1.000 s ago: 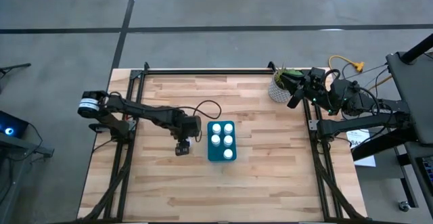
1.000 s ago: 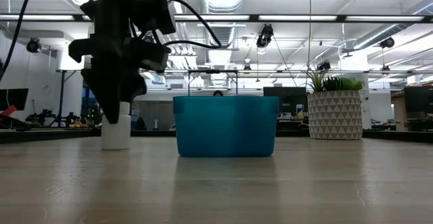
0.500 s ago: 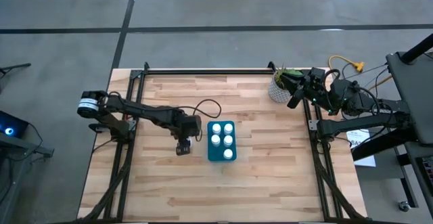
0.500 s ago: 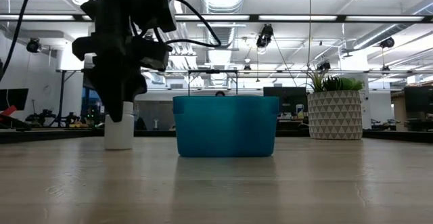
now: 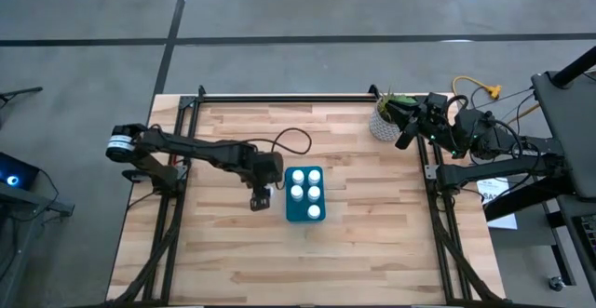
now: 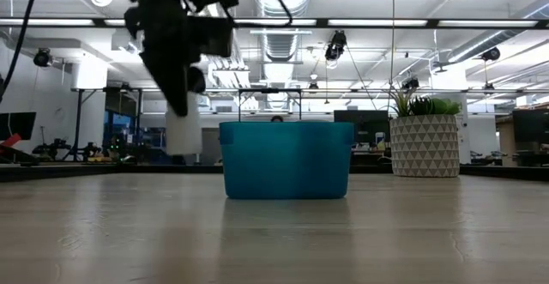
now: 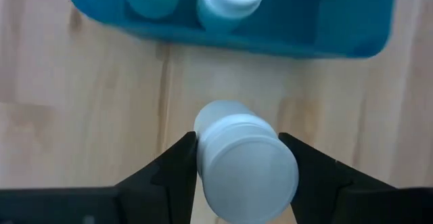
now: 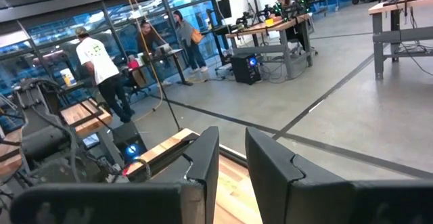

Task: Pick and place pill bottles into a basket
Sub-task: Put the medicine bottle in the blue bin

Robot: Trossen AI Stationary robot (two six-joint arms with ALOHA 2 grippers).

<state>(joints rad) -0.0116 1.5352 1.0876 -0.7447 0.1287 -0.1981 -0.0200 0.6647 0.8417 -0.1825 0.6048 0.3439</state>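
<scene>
Left wrist view, pill bottle (image 7: pixel 247 163) clamped between left claw (image 7: pixel 245 158) fingers

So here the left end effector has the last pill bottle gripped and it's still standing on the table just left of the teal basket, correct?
Not quite. The left end effector does grip the pill bottle left of the teal basket, but the bottle is not standing on the table: the low view shows it lifted clear of the wood.
</scene>
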